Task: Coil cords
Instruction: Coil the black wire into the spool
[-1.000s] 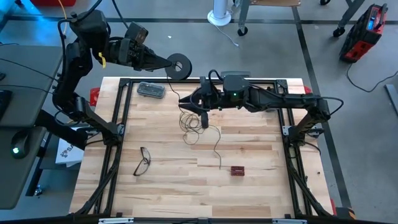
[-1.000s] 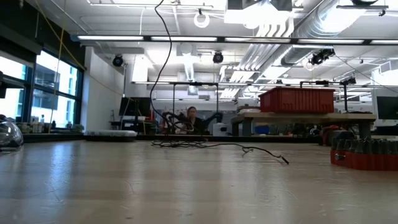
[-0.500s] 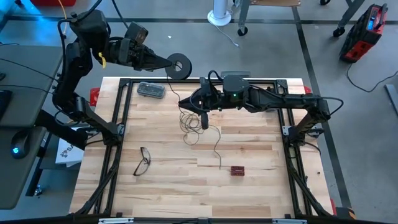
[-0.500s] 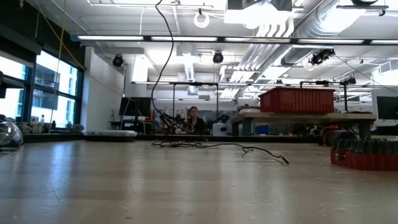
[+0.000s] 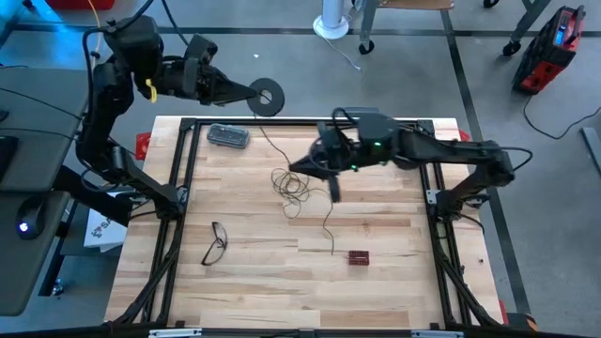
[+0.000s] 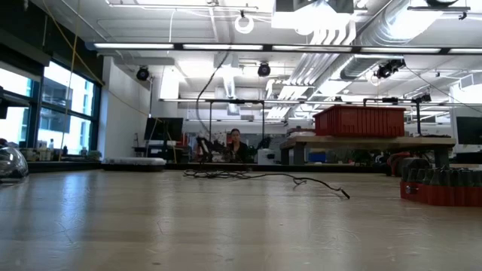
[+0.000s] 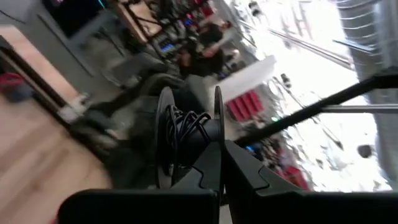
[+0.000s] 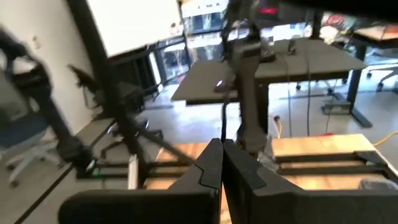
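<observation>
The pale wooden worktop (image 5: 376, 282), bordered by a black frame, carried a loose tangle of thin dark wire (image 5: 293, 184) near its far middle, with one strand trailing toward the near side. A clear case (image 5: 228, 136) lay at the far left corner, black-framed eyeglasses (image 5: 217, 242) at the left, and a small red block (image 5: 358, 257) near the middle.

Lay in a loose dark tangle on the wooden tabletop (image 6: 226, 226) near its far edge: the thin wire (image 6: 248, 176), one end trailing off toward a red ridged block (image 6: 440, 185). Rose from the tangle in a slim arc toward the ceiling. Stood at the opposite edge: a clear rounded object (image 6: 10, 161). Sat in the room beyond: a person (image 6: 235, 144).
</observation>
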